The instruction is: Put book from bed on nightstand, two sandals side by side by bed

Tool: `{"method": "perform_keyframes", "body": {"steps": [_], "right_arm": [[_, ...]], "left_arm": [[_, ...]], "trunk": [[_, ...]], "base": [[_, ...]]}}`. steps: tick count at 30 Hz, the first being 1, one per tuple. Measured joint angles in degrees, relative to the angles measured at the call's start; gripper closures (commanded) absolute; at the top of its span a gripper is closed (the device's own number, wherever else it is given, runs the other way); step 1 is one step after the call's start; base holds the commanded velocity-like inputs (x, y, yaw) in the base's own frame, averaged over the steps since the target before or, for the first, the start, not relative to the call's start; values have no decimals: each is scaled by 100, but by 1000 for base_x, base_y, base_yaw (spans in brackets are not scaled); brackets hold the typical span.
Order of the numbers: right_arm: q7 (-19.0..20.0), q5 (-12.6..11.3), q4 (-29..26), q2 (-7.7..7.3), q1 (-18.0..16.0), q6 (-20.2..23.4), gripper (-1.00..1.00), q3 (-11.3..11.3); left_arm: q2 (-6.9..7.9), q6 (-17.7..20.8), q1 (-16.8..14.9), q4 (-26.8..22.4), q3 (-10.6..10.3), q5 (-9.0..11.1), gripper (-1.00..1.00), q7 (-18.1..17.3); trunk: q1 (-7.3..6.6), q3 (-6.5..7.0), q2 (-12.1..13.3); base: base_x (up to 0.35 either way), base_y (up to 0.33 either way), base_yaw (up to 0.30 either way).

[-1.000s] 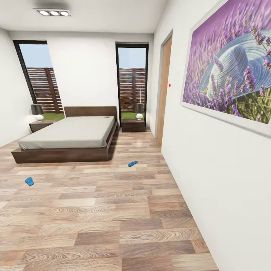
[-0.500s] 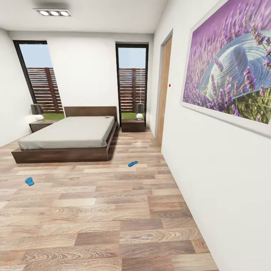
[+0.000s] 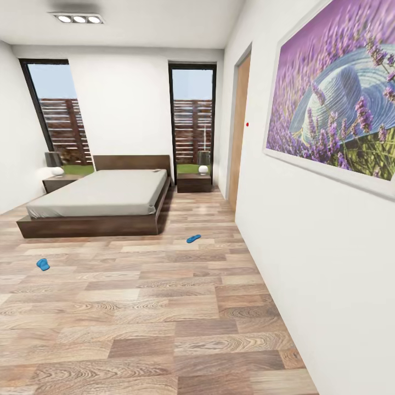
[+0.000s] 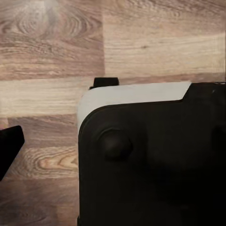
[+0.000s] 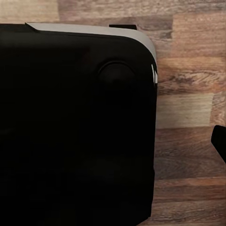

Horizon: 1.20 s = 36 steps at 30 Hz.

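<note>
Wrist views: a black robot part with a white edge over the wood floor.
Pincers: cannot tell if either is open or holds anything.
Sandals: one on the floor, one well apart, nearer the bed.
Nightstands: one right of the bed, one left.
Book: a tiny thing on the bed's far corner, too small to tell.

A home bedroom: a low dark-wood platform bed with a grey mattress stands at about 11 o'clock, flanked by nightstands carrying small lamps. White walls, a wood-plank floor, tall black-framed windows and a large lavender picture at 2 o'clock complete it.
</note>
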Motion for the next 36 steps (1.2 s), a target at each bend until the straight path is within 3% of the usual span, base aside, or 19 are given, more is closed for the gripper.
{"method": "perform_keyframes", "body": {"steps": [14, 18, 30, 36], "right_arm": [[6, -13, -105, 39, -5, -74, -100, 6], [41, -32, -555, 31, -25, -188, -100, -13], [64, -6, -2670, -16, -35, -262, -100, -29], [33, 25, -3017, -188, -34, -268, -100, 7]], "left_arm": [[-6, 11, 0, -1486, -1, 11, -100, 6], [-87, 31, -1, -1875, -1, 9, -100, 10], [-483, 14, -42, -2662, -16, -14, -100, 6], [-502, 1, -45, -2767, -17, -9, -100, 5]], "trunk": [[0, -1, 0], [0, -1, 0], [0, 0, 0], [-2, -5, 0]], "base": [[0, 0, 0], [0, 0, 0], [0, 0, 0], [111, 85, 26]]}}
